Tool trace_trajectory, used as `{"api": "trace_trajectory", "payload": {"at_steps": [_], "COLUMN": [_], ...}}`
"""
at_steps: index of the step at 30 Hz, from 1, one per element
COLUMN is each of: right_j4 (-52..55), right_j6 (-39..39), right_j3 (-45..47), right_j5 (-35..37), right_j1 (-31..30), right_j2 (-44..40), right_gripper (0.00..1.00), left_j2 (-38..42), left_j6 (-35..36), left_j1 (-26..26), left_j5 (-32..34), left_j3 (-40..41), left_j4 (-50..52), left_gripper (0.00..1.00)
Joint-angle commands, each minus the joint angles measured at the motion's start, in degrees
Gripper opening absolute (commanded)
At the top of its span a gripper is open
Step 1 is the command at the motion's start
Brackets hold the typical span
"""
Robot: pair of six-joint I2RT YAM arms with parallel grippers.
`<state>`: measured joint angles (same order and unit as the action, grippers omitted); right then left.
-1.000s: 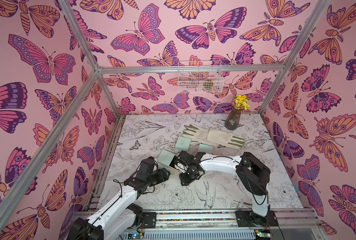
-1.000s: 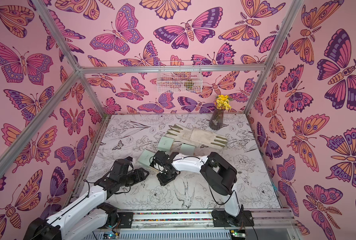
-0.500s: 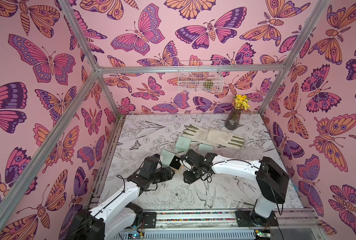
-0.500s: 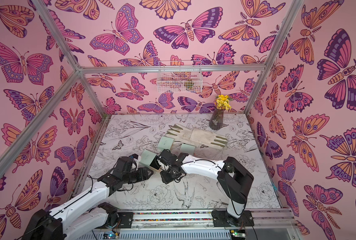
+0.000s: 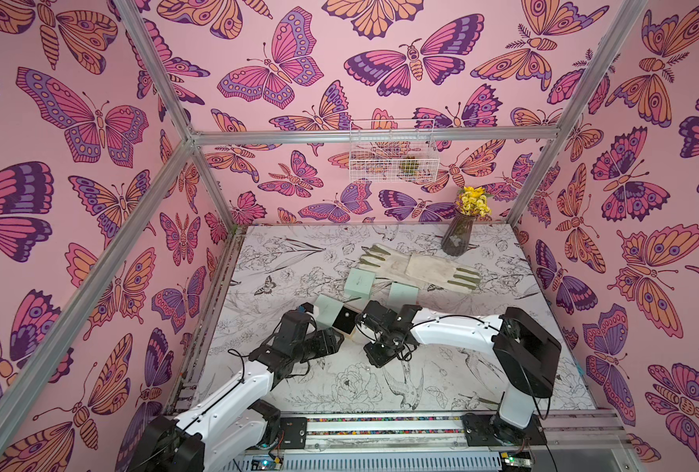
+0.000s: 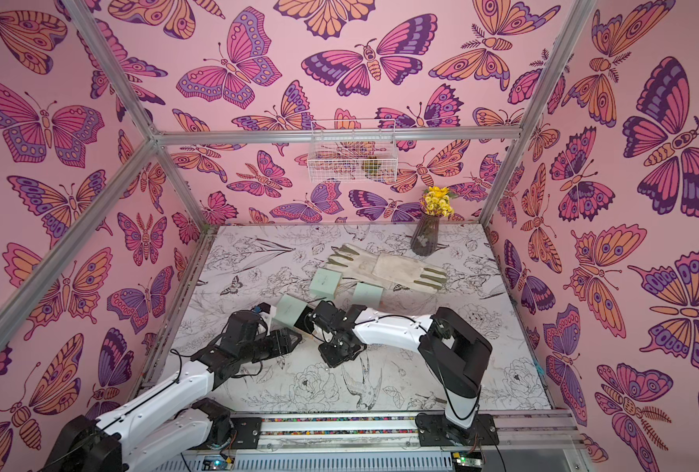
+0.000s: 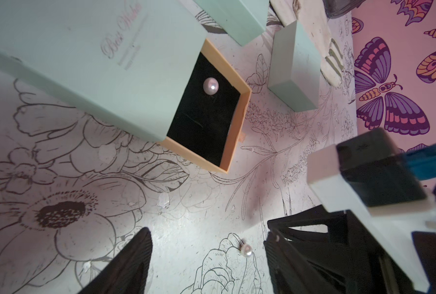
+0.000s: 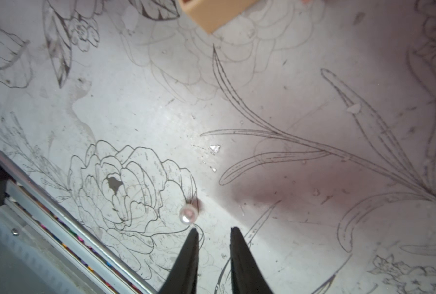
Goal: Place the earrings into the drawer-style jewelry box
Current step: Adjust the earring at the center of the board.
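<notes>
Earrings: abt half done, I'd say; one pearl (image 7: pixel 210 86) sits in the pulled-out drawer (image 7: pixel 240 122) of the jewelry box (image 7: pixel 97 63), well ahead of the left gripper's (image 7: pixel 208 226) spread, empty fingers; 2nd pearl (image 8: pixel 188 215) is on the table (image 8: pixel 313 127), just past the right gripper's (image 8: pixel 213 230) barely parted, empty tips, beside one, not btwn; vs 1 s ago, right elbow's swung outward.

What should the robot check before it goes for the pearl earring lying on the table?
1. The drawer is pulled open: ok.
2. The first earring sits inside it: ok.
3. The second earring lies in plain sight on the table: ok.
4. The right gripper is empty, jaws apart: ok.
5. The second earring is between those jaws: not ok, it lies just outside one fingertip.
6. Which way its pin points: cannot tell.
</notes>
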<state>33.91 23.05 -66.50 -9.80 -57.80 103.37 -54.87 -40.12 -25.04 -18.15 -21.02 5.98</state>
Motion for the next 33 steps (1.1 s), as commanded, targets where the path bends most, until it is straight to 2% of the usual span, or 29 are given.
{"api": "trace_trajectory", "payload": {"at_steps": [1, 12, 22, 33], "right_j4": [1.76, 2.65, 2.56, 2.07], "right_j6": [-1.96, -2.81, -4.22, -6.08], "right_j3": [-1.35, -1.43, -3.28, -4.68], "right_j5": [1.86, 3.54, 1.58, 0.21], "right_j1": [-0.67, -2.03, -3.02, -3.86], "right_j2": [1.97, 4.01, 6.10, 7.02], "right_gripper": [0.24, 0.27, 0.34, 0.37], "left_j2": [0.91, 0.46, 3.27, 5.56], "left_j6": [-0.77, -0.31, -0.95, -1.24], "left_j1": [0.52, 1.24, 2.22, 4.20], "left_j5": [0.40, -0.30, 0.85, 1.15], "left_j3": [1.31, 0.80, 1.59, 1.59], "left_j4": [-0.59, -0.29, 1.44, 3.32], "left_gripper": [0.73, 0.73, 0.72, 0.72]}}
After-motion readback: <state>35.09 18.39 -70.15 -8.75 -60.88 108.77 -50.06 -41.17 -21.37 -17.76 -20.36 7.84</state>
